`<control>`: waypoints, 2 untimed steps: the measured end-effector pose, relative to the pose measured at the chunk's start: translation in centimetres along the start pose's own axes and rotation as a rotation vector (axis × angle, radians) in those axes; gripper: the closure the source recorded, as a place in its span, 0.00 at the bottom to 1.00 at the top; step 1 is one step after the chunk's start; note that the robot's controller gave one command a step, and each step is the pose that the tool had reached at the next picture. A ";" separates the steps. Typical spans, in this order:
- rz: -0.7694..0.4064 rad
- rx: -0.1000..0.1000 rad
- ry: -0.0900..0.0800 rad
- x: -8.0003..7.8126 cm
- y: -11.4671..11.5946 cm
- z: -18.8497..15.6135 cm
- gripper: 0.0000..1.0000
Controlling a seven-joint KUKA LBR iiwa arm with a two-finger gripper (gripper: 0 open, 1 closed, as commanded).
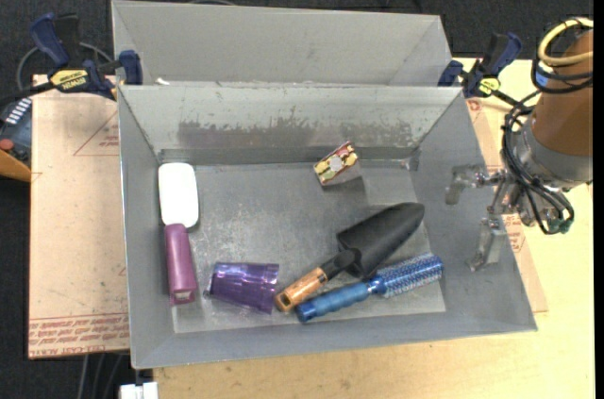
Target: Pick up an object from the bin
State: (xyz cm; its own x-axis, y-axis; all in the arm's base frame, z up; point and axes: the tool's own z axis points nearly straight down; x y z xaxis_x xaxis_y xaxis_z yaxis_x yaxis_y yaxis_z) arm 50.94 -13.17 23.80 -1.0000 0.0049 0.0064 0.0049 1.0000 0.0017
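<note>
While the end effector [475, 220] hangs over the right-hand sloping wall of the grey metal bin [283, 116], to the right of the black garden trowel [376, 240], its two metal fingers stand spread wide with nothing between them. The trowel lies aslant on the bin floor, blade towards the end effector and copper-coloured handle pointing away. Just below it, almost parallel, lies a blue hairbrush [373, 286]; its bristle head is the nearest thing to the fingers, though apart from them. Left of the trowel's handle a purple cup [243, 284] lies on its side. Farther left is a spatula with a magenta handle [179, 263] and a white oblong head. Above the trowel sits a small printed box [337, 163].
</note>
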 end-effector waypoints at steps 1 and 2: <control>-0.005 0.002 -0.008 -0.2 0.1 -0.4 0.00; 0.041 -0.001 0.000 2.5 2.6 8.1 0.00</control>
State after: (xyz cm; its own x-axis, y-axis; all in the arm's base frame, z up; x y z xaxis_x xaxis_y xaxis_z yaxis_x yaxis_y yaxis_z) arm 48.42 -10.59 15.75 -0.9989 0.0455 0.0062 0.0455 0.9990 0.0024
